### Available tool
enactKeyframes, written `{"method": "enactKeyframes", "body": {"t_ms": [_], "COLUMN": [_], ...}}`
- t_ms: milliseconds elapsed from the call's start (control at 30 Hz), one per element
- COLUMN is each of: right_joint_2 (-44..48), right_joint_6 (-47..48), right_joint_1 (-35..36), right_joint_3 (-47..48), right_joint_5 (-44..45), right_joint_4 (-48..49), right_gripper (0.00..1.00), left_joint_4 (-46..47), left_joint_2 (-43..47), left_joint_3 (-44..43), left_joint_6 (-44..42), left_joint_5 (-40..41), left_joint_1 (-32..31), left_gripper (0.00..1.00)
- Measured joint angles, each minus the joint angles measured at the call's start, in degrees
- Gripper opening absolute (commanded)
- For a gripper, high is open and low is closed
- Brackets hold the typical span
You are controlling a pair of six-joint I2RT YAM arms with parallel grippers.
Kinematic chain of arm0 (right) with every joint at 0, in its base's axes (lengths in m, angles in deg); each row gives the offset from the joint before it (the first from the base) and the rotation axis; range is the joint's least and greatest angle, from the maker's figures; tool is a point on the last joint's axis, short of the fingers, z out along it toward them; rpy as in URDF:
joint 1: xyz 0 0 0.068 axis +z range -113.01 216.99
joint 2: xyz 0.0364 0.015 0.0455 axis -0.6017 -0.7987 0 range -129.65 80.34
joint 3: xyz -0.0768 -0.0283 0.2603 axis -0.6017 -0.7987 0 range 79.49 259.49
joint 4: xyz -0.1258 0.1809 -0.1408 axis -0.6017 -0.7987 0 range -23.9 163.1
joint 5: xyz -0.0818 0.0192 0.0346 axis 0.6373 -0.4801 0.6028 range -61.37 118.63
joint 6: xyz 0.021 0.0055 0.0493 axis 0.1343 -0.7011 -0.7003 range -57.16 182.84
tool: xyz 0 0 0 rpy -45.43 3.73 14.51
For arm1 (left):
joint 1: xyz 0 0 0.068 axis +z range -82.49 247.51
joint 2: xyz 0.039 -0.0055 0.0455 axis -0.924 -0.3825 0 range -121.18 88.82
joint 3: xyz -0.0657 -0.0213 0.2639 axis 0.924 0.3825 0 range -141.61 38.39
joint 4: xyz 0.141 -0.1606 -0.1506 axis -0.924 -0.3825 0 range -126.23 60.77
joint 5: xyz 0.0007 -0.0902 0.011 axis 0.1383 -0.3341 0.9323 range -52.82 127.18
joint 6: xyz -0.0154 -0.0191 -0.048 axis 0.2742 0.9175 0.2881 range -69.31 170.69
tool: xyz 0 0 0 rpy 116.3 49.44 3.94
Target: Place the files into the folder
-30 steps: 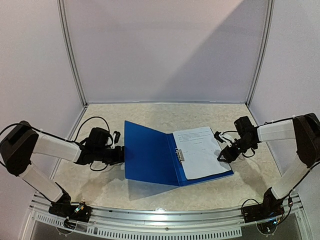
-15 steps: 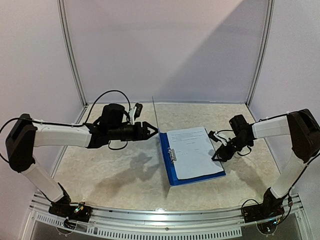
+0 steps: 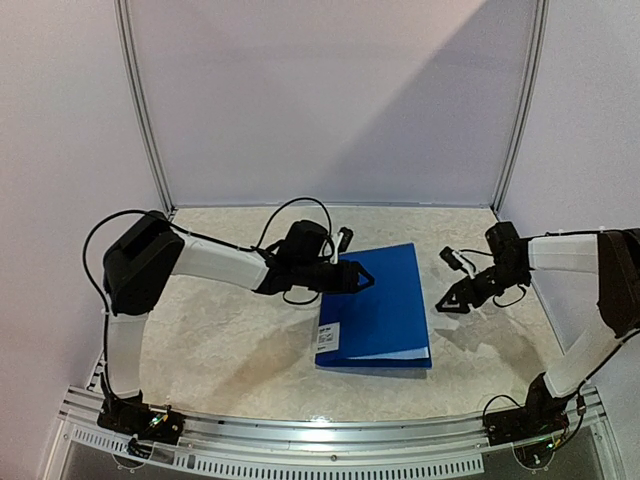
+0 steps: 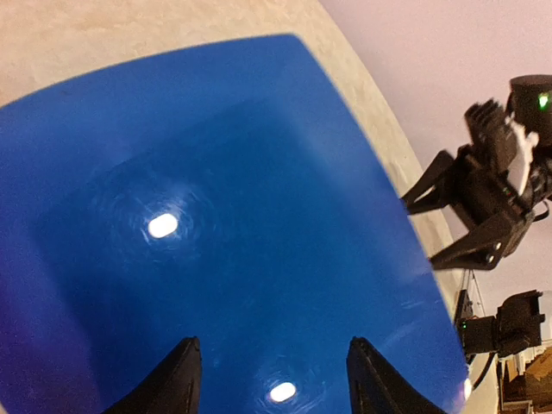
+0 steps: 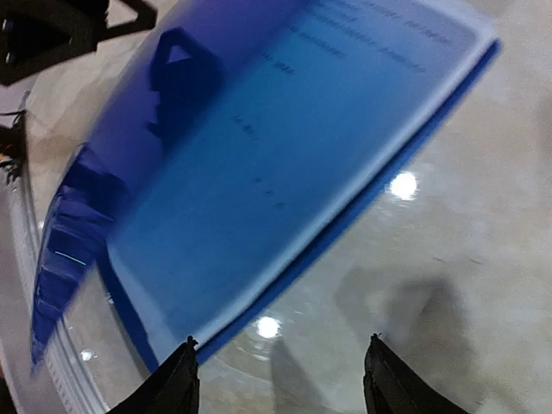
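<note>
**Surface finishes.** The folder (image 3: 375, 305) is smooth, glossy blue plastic whose cover mirrors the lamps as bright spots, with a small matt white label (image 3: 330, 338) at its near left corner and the matt white paper of the files (image 3: 398, 353) showing along its near edge. Beneath the folder, the table (image 3: 220, 330) has a polished, beige, stone-mottled surface. The left gripper (image 3: 368, 279) over the folder's far left corner and the right gripper (image 3: 445, 301) to the folder's right have matt black plastic fingers (image 4: 177, 384).

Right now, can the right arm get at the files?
Probably not cleanly: the folder covers the files, though much of the top sheet still shows under the raised cover. The right gripper hangs open beside it, nothing between.
</note>
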Motion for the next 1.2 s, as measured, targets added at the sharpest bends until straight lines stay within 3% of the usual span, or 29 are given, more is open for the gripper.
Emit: {"method": "enactKeyframes", "body": {"t_ms": [200, 367, 500, 867, 1200], "right_joint_2": [6.78, 11.3, 12.87, 0.68, -6.25], "right_joint_6": [-2.14, -2.99, -4.68, -5.7, -5.38], "right_joint_1": [-6.93, -6.29, -1.51, 13.64, 16.85], "right_joint_3": [-1.11, -4.87, -8.33, -5.81, -4.28], "right_joint_5": [4.92, -3.41, -10.32, -12.2, -6.99], "right_joint_4": [2.51, 5.62, 9.86, 13.2, 12.48], "right_gripper": [0.64, 0.56, 0.47, 0.41, 0.42], "left_joint_4": [-0.37, -1.25, -1.27, -3.74, -15.74], "left_joint_2": [-6.19, -9.03, -9.9, -10.4, -2.51], "left_joint_3": [-4.37, -6.4, -7.87, -10.12, -11.43], "left_joint_6": [0.76, 0.76, 0.79, 0.35, -6.38], "left_joint_5": [-0.11, -0.09, -0.39, -0.46, 5.16], "left_joint_1": [-1.31, -1.6, -1.62, -1.86, -1.99], "left_gripper": [0.56, 0.56, 0.56, 0.56, 0.63]}}
